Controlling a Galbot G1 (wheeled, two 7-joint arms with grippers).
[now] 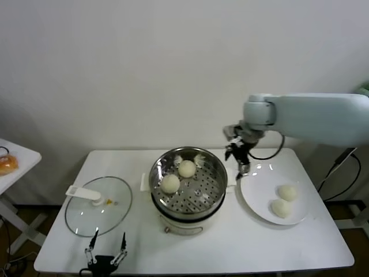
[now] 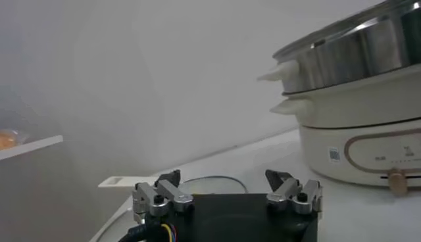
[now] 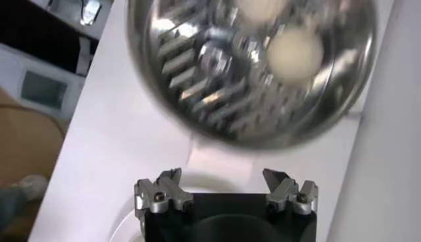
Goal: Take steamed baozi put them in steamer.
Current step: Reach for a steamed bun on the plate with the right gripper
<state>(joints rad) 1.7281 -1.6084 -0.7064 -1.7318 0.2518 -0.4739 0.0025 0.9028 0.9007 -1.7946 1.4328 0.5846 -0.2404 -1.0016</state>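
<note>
Nearest the robot, at the front edge of the white bench (image 1: pixel 230 248), the left hand (image 1: pixel 106 249) sits parked low just in front of the glass lid (image 1: pixel 98 206), its two fingers spread apart with nothing between them. The lid lies flat on the bench to the left of the steamer (image 1: pixel 188 182), its white handle pointing left. In the middle of the bench stands the steamer, a shiny steel pot on a cream base, and two steamed baozi (image 1: pixel 178 176) rest on its perforated tray, one toward the front left, the other just behind it and a little right. To the right of the steamer, close beside it, is a white plate (image 1: pixel 256 202) with two more buns (image 1: pixel 282 200) lying one behind the other near its right part. Farther back, the right hand (image 1: pixel 240 160) hangs in the air above the gap between the steamer's rim and the plate's far edge, fingers wide apart and empty, on an arm reaching in from the right.
</note>
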